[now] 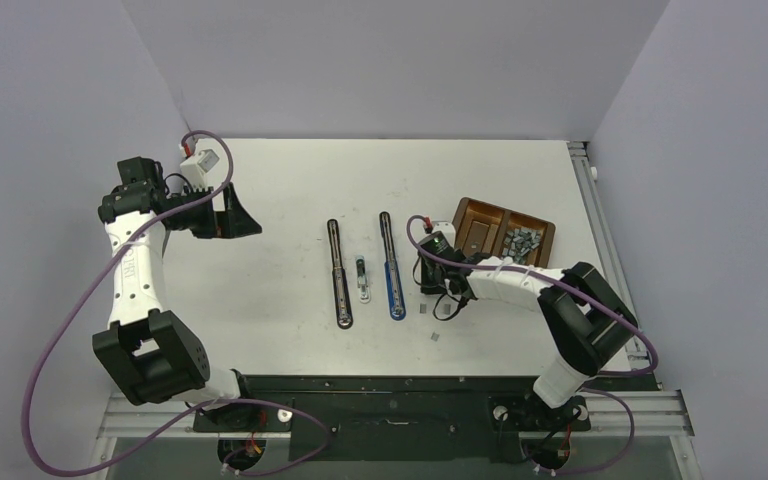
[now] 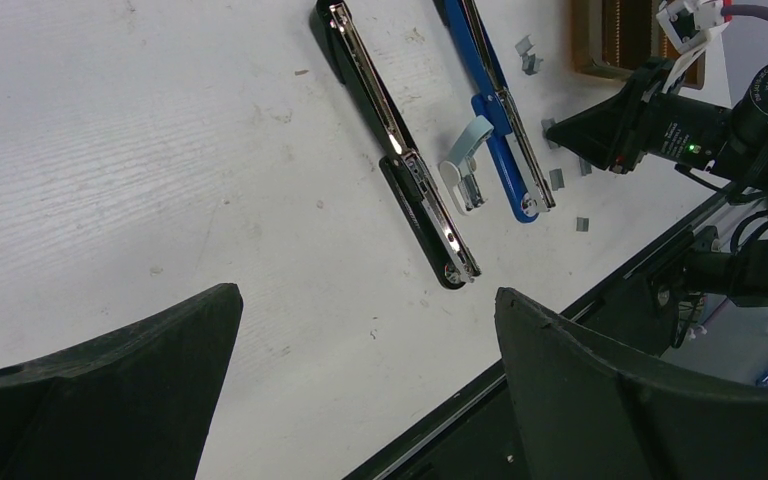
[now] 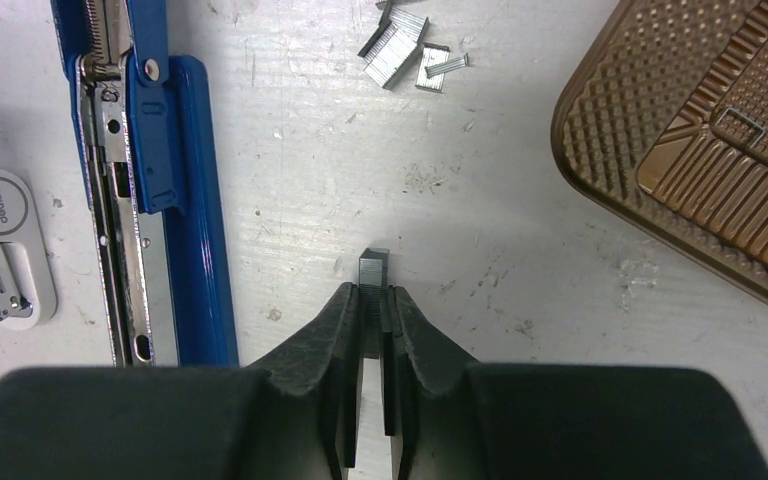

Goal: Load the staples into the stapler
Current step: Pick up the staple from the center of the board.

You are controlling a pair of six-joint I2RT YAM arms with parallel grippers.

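Note:
My right gripper is shut on a short silver-grey strip of staples, down at the white tabletop; the strip's end sticks out past the fingertips. Just left of it lies the blue stapler, opened flat with its metal channel showing. From above, the blue stapler and a black stapler, also opened flat, lie side by side at mid-table. More loose staples lie beyond the right gripper. My left gripper hangs open over the table's left part, holding nothing, well away from both staplers.
A brown two-compartment tray sits to the right of the staplers, with a heap of staples in its right half. A small white stapler lies between the two long ones. Stray staple bits lie near the front edge.

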